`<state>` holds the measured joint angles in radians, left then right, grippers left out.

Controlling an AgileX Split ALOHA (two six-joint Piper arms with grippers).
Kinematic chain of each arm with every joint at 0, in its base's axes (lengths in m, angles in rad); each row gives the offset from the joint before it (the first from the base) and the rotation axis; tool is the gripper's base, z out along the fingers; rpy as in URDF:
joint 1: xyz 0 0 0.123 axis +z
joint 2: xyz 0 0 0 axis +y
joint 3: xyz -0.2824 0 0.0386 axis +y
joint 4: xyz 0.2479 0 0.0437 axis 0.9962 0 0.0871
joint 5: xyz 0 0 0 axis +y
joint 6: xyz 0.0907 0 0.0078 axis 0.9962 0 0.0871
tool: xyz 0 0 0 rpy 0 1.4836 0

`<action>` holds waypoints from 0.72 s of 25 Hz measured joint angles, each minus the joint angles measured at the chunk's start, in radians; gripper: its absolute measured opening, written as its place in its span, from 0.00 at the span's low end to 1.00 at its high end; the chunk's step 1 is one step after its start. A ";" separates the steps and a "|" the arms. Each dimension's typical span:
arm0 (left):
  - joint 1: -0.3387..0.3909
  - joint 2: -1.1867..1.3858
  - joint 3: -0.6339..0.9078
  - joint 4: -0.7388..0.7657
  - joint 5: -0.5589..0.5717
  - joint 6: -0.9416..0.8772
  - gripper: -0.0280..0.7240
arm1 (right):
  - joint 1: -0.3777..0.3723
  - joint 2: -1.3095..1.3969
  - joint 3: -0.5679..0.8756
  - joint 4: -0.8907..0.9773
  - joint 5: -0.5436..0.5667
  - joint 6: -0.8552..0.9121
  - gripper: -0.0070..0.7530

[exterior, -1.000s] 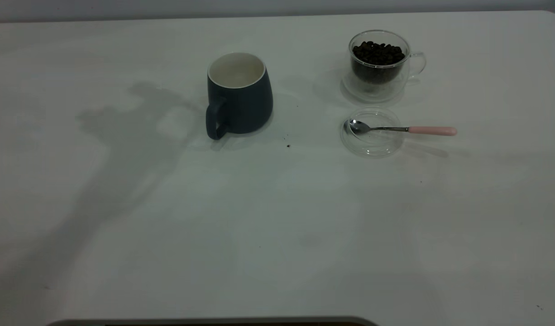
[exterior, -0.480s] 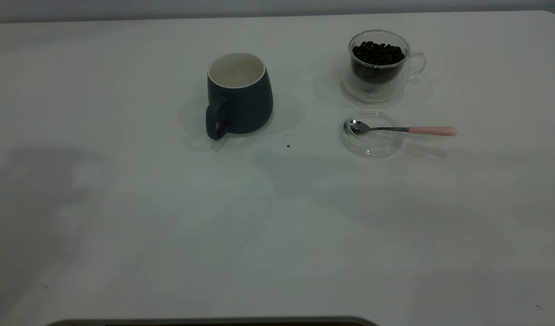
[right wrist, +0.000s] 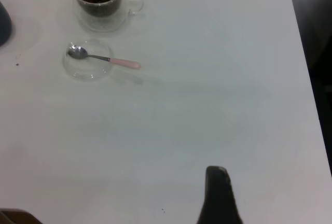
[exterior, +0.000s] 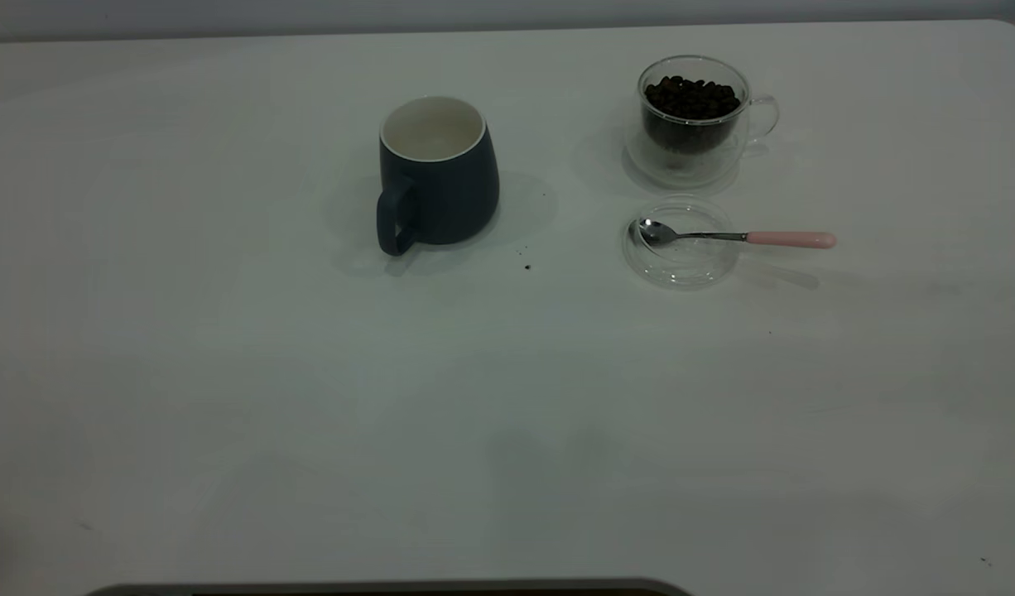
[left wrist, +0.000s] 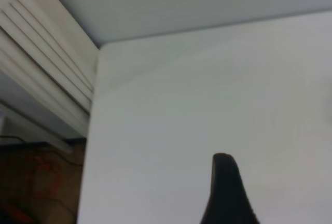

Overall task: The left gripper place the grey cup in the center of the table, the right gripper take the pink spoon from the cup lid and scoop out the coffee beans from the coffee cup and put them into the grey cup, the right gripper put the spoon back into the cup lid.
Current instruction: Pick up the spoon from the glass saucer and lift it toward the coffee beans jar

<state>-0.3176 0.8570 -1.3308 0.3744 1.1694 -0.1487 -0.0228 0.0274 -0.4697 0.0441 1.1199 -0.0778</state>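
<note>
White tabletop (exterior: 309, 397) fills the exterior view, plain with a few tiny dark specks, its far edge meeting a grey wall. Toward the far edge, near the middle of the table's width, a dark slate-grey ceramic mug (exterior: 438, 174) stands upright, white inside, its thick loop handle turned toward the near left. Well apart from it, toward the far right corner, a clear double-walled glass cup (exterior: 695, 120) stands upright holding a heap of dark brown coffee beans (exterior: 691, 97). Just nearside of the glass cup lies a small round clear glass lid (exterior: 681, 248). A small teaspoon with a pale pink handle (exterior: 735, 237) rests across it, steel bowl inside the lid, handle reaching past the rim toward the right edge. Only one dark fingertip of the left gripper (left wrist: 227, 193) shows, over bare tabletop near a table corner; whether it is open cannot be told. Likewise one fingertip of the right gripper (right wrist: 219, 197) shows, well apart from the spoon, holding nothing visible.
</note>
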 joint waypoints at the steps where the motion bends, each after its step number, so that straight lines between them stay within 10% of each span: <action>1: 0.000 -0.040 0.049 -0.016 0.000 0.007 0.79 | 0.000 0.000 0.000 0.000 0.000 0.000 0.77; 18: 0.000 -0.573 0.816 -0.369 -0.022 0.142 0.79 | 0.000 0.000 0.000 0.000 0.000 0.000 0.77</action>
<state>-0.3176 0.2838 -0.5144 0.0058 1.1472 -0.0070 -0.0228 0.0274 -0.4697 0.0441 1.1199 -0.0778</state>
